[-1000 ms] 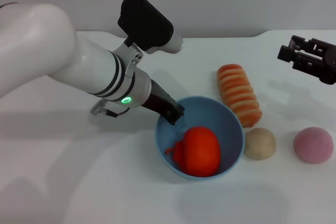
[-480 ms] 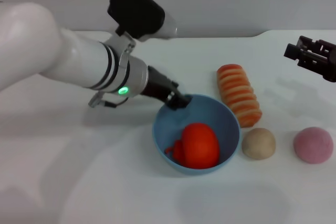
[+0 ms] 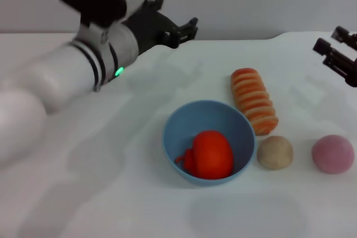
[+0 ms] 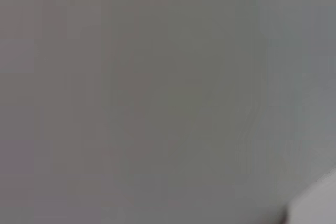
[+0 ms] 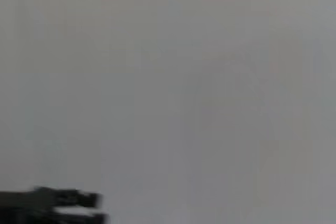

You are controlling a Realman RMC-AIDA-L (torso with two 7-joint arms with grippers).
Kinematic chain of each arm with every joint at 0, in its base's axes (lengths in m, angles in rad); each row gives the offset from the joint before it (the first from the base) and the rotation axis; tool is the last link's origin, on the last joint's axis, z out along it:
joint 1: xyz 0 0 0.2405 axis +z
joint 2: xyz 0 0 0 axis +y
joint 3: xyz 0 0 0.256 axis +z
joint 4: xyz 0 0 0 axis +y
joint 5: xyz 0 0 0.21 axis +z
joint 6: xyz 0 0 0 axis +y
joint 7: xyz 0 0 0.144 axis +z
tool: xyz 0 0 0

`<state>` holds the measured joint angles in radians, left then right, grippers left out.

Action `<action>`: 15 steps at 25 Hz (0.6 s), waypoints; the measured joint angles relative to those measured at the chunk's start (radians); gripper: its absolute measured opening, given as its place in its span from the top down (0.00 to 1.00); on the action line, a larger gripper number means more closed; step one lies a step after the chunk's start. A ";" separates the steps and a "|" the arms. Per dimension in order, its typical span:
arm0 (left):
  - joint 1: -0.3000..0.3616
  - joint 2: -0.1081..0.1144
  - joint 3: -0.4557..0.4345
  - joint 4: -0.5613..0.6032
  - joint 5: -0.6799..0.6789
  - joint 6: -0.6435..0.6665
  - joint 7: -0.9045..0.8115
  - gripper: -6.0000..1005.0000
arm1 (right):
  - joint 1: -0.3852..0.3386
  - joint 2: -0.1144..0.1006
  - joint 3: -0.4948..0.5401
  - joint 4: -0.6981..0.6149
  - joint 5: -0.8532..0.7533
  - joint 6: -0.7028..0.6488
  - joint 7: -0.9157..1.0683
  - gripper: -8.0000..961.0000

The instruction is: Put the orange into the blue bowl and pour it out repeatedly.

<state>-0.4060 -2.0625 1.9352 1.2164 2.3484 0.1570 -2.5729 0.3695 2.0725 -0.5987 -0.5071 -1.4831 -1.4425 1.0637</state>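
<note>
white table [image 3: 111,193] is seen holding the blue bowl [image 3: 184,124], with the orange [image 3: 211,154] inside. left gripper [image 3: 181,30] is raised, fingers spread, empty; right gripper [image 3: 337,54] is parked aside, its fingers part open.

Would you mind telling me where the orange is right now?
In the head view, the orange sits inside the blue bowl at the table's centre, left of the beige ball.

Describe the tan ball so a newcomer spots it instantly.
Find the blue bowl holding the orange mid-table. Just outside its right rim sits the tan ball, below the striped bread loaf. It is dull beige and smaller than the pink ball farther right.
</note>
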 joint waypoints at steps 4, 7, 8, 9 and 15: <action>0.057 -0.003 0.150 -0.095 -0.002 -0.368 0.000 0.28 | 0.006 0.001 0.000 0.144 0.157 0.079 -0.235 0.39; 0.080 -0.007 0.297 -0.203 -0.004 -0.710 0.001 0.23 | 0.013 0.001 -0.001 0.272 0.317 0.104 -0.485 0.39; 0.086 -0.008 0.332 -0.234 -0.011 -0.797 -0.002 0.22 | 0.019 0.002 -0.001 0.357 0.427 0.101 -0.646 0.39; 0.090 -0.010 0.357 -0.255 -0.021 -0.856 -0.008 0.21 | 0.019 0.002 -0.001 0.357 0.427 0.101 -0.646 0.39; 0.095 -0.012 0.464 -0.355 -0.063 -0.998 -0.022 0.19 | 0.023 0.008 -0.001 0.498 0.603 0.077 -0.752 0.39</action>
<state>-0.3106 -2.0747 2.3994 0.8615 2.2853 -0.8408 -2.5947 0.3921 2.0808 -0.5995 -0.0093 -0.8799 -1.3653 0.3116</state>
